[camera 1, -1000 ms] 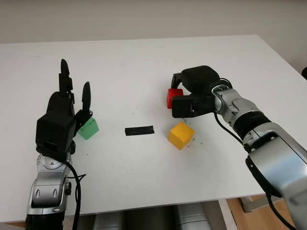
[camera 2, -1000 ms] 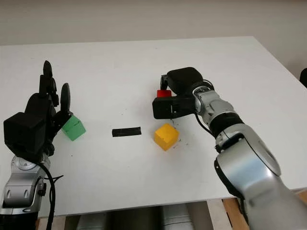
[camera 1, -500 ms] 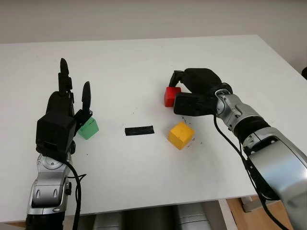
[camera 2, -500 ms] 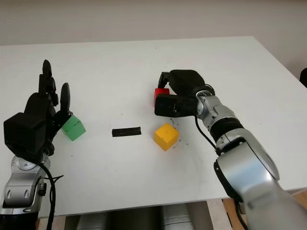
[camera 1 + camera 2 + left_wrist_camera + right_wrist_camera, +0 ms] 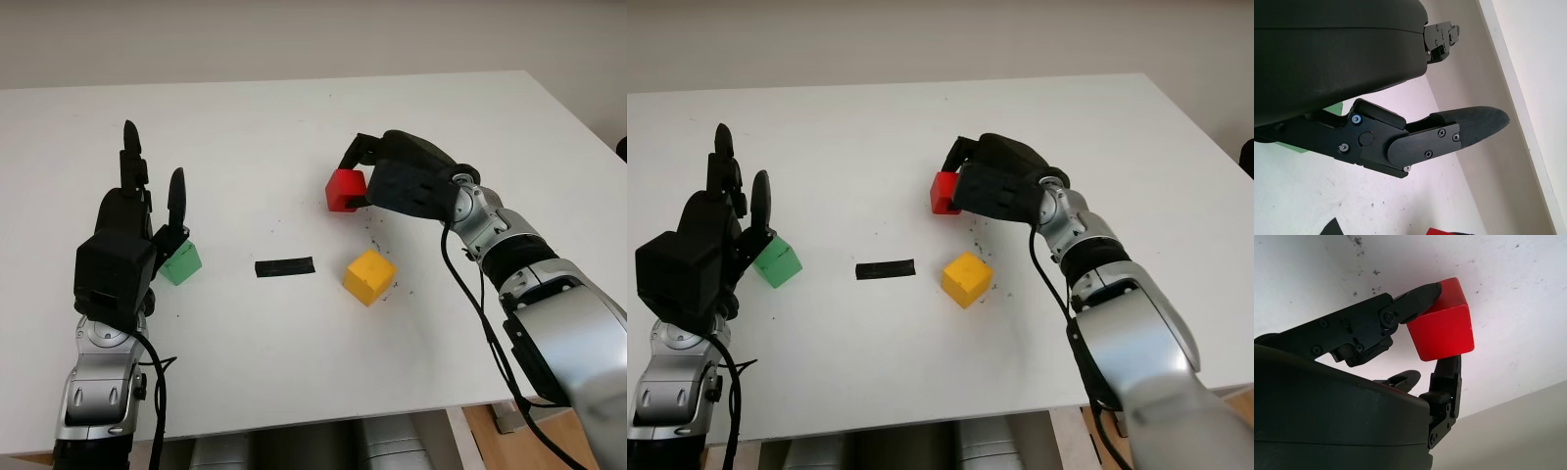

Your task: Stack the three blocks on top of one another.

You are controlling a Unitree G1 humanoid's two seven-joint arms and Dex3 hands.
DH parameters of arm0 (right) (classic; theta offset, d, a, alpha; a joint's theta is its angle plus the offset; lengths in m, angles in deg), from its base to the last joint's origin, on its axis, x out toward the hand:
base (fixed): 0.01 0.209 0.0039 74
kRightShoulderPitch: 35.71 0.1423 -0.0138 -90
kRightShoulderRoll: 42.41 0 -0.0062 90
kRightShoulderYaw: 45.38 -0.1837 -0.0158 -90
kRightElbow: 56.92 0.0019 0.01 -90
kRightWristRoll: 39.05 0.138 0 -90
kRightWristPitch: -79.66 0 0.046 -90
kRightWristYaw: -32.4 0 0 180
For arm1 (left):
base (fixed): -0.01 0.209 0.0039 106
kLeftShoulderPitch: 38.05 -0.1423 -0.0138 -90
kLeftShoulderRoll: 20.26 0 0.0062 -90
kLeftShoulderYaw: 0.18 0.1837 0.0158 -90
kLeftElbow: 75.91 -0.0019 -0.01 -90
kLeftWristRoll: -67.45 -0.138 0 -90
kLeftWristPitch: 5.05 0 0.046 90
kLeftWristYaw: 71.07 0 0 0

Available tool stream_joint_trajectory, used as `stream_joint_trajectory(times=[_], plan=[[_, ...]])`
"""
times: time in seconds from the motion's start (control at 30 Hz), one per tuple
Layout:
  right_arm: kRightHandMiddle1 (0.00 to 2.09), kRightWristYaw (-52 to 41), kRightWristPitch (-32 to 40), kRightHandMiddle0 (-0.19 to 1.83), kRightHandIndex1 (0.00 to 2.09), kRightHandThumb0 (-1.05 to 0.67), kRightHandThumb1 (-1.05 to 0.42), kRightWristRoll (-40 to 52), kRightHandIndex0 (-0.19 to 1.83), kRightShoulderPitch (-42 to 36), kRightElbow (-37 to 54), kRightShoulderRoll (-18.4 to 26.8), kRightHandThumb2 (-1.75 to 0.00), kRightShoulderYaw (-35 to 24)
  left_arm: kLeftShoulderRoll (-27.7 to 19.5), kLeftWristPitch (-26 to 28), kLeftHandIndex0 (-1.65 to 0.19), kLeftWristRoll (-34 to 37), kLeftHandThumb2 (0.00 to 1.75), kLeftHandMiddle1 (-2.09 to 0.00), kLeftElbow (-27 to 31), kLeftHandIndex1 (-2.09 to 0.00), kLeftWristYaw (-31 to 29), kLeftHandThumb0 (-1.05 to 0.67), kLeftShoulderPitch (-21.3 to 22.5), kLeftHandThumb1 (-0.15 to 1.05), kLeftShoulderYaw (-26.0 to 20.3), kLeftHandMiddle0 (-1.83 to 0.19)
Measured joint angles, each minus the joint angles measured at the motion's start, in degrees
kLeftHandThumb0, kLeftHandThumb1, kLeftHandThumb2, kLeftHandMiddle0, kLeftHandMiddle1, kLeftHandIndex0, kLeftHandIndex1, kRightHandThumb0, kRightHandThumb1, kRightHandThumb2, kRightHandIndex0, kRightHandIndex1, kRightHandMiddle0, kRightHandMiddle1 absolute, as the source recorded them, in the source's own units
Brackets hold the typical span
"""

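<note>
The red block (image 5: 344, 190) is held in the right hand (image 5: 392, 181) above the table (image 5: 294, 117), behind the yellow block (image 5: 369, 277) and apart from it. It is tilted, one corner turned down and towards the left; being a cube, no long axis can be told. In the right wrist view the red block (image 5: 1442, 321) is seen pinched between two black fingers (image 5: 1415, 303) on opposite faces, clear of the white surface.

Compared with half a second ago, the red block is lifted and carried a little to the left, and the right hand is raised and rolled so that its shell faces up. The yellow block, the green block (image 5: 181, 262) and the black strip (image 5: 284, 266) are unmoved, and the left hand (image 5: 137, 230) is kept where it was.

The left hand is open, held level just beside the green block at the table's left. The blocks are plain, matt, sharp-edged cubes; the strip is flat and dark, lying between green and yellow. Small dark specks are scattered on the table near the yellow block
</note>
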Motion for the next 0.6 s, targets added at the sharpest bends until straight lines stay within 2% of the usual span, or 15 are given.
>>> stream_joint_trajectory(times=[0.2, 0.4, 0.6], plan=[[1.44, -7.74, -1.42, 0.37, 0.06, -0.36, -0.94, 1.24, 0.43, 0.84, 2.73, 0.29, -0.05, -0.65, 0.05, 0.22, 0.19, 0.14, 0.68, -0.01, 0.02, -0.03, -0.11, -0.77, -0.07, 1.05, 0.00, 0.19], [1.49, -17.62, -2.64, 0.41, 0.09, -0.44, -0.91, 1.47, 0.51, 2.59, 8.08, 0.76, -0.05, -0.17, 0.04, 0.27, 0.18, -0.37, 0.68, -0.03, 0.04, -0.04, -0.09, -0.78, -0.07, 1.05, 0.02, 0.19], [1.49, -23.66, -2.64, 0.47, 0.09, -0.47, -0.90, 1.40, 0.53, 2.82, 13.98, 0.82, -0.05, 0.71, 0.04, 0.26, 0.18, -0.48, 0.68, -0.03, 0.04, -0.04, -0.08, -0.78, -0.05, 1.05, 0.06, 0.19]])
